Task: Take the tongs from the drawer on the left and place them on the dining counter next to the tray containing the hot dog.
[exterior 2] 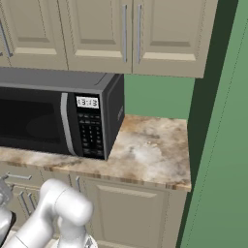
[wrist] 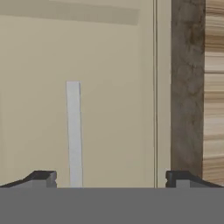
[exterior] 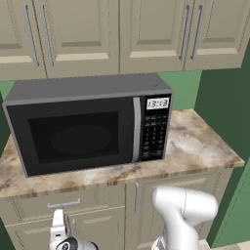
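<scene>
The drawer (exterior: 58, 205) sits shut under the marble worktop, left of the arm, and its short silver bar handle (exterior: 63, 203) lies horizontal. My gripper (exterior: 59, 219) hangs low in front of the cabinet, just below that handle. Its jaws stand wide open with nothing between them. In the hand view my gripper (wrist: 111, 179) faces a plain beige front with a silver bar (wrist: 73, 131) nearer the left fingertip (wrist: 41, 178). The tongs are hidden. The dining counter, the tray and the hot dog are out of view.
A black microwave (exterior: 88, 129) stands on the narrow marble worktop (exterior: 200, 146), under beige wall cabinets (exterior: 97, 34). Cabinet doors with vertical handles (exterior: 136, 197) sit below the drawer and to its right. A green wall (exterior 2: 218, 145) closes the right side. Wooden floor (wrist: 214, 109) shows beside a dark strip.
</scene>
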### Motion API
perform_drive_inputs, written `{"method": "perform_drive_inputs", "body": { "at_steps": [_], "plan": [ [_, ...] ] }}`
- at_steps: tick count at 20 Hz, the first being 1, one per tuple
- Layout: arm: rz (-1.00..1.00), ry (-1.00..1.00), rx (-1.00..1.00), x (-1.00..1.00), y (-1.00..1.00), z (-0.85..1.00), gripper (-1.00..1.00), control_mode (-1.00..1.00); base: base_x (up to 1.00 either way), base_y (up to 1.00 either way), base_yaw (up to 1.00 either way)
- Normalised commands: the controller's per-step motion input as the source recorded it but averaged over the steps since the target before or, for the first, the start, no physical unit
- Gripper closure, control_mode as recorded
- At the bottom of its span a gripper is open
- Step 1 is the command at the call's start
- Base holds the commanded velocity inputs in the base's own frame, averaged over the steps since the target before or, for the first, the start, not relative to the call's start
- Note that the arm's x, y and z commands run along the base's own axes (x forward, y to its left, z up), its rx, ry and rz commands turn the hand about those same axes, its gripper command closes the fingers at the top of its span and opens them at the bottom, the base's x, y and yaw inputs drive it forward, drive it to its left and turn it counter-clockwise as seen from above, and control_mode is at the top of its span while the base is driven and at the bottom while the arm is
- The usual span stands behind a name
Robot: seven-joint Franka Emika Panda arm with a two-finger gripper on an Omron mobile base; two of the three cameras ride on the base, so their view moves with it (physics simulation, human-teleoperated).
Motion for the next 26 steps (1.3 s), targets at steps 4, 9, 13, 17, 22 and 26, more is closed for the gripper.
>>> {"method": "perform_drive_inputs", "body": {
  "at_steps": [4,9,13,17,22,26],
  "plan": [
    [-0.01,0.0,0.0,0.23,0.16,-0.04,-1.0,-1.0,0.0,0.0,0.0],
    [0.0,0.04,0.0,0.29,0.02,0.0,-1.0,-1.0,0.0,0.0,0.0],
    [0.0,0.0,0.0,0.29,0.0,-0.01,-1.0,-1.0,0.0,0.0,0.0],
    [0.0,0.0,0.0,0.29,0.0,-0.11,-1.0,-1.0,0.0,0.0,0.0],
    [0.0,0.01,0.0,0.07,0.0,-0.36,-1.0,-1.0,0.0,0.0,0.0],
    [0.0,0.0,0.0,0.0,0.0,-0.17,-1.0,-1.0,0.0,0.0,0.0]
  ]
}}
